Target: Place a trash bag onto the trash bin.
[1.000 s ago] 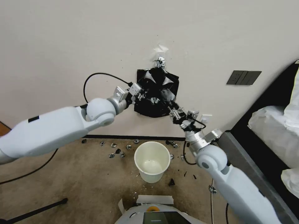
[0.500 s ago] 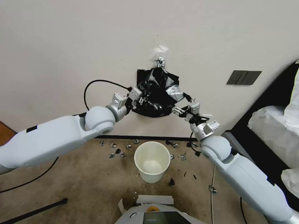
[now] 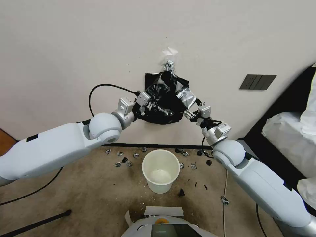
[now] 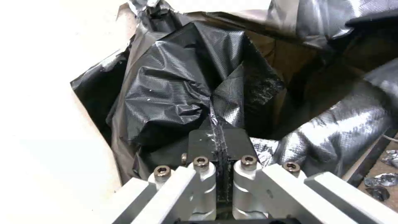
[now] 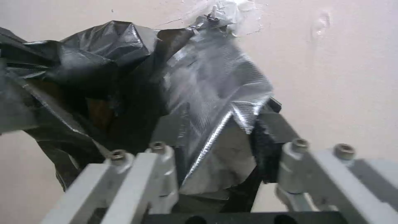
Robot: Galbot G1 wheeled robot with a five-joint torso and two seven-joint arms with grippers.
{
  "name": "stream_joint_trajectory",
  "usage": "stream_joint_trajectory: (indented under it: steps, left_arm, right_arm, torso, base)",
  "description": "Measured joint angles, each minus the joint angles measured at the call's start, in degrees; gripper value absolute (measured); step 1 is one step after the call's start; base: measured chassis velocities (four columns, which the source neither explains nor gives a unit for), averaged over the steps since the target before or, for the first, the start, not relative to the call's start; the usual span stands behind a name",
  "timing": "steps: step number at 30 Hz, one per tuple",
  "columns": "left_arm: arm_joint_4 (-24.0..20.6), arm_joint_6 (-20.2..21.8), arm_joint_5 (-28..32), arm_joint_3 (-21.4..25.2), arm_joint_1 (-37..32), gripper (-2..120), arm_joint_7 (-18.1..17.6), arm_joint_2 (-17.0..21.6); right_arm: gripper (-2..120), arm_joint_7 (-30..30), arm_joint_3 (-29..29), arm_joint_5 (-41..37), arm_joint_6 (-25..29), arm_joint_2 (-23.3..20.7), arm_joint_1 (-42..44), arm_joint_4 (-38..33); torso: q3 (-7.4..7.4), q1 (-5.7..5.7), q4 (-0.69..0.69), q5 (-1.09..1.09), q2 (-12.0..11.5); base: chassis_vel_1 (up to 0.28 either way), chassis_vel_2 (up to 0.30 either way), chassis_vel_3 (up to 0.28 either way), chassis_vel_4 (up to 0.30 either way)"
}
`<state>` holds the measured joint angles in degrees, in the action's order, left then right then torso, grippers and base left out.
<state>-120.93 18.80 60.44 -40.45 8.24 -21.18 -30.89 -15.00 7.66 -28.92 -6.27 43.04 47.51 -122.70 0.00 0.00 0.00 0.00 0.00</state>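
The head view looks forward and down from above the robot's own base, facing a pale wall (image 3: pixel 82 49) and the carpet at its foot, far enough back to take in both arms and the trash bin (image 3: pixel 161 170) on the floor. The left wrist view looks along the left gripper (image 4: pixel 218 146) from very close, toward the wall and the trash bag (image 4: pixel 174 93) hanging there. The right wrist view looks along the right gripper (image 5: pixel 232 149) up at the same trash bag (image 5: pixel 207 81), equally close. All three views share that bag against the wall.
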Motion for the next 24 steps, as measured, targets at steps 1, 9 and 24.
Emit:
stream_joint_trajectory:
  steps: [1,9,24]
  left_arm:
    - [0.0,0.0,0.0,0.0,0.0,0,0.0,0.0]
    - [-3.3,-3.1,-1.5,8.1,-11.5,0,-1.7,1.7]
    - [-10.2,-6.2,-1.9,13.6,-21.8,0,-3.4,8.1]
  right_arm:
    - [26,0.0,0.0,0.0,0.0,0.0,0.0,0.0]
    - [0,2.0,1.9,-1.4,2.7,-0.6,4.3,-3.6]
    - [0,5.2,6.3,-4.9,5.2,2.2,16.3,-10.9]
  torso:
    - [0.0,0.0,0.0,0.0,0.0]
    - [0.0,0.0,0.0,-0.02,0.0]
    - [0.0,0.0,-0.01,0.01,0.0]
  base:
    - [0.0,0.0,0.0,0.0]
    - [0.0,0.0,0.0,0.0]
    - [0.0,0.0,0.0,0.0]
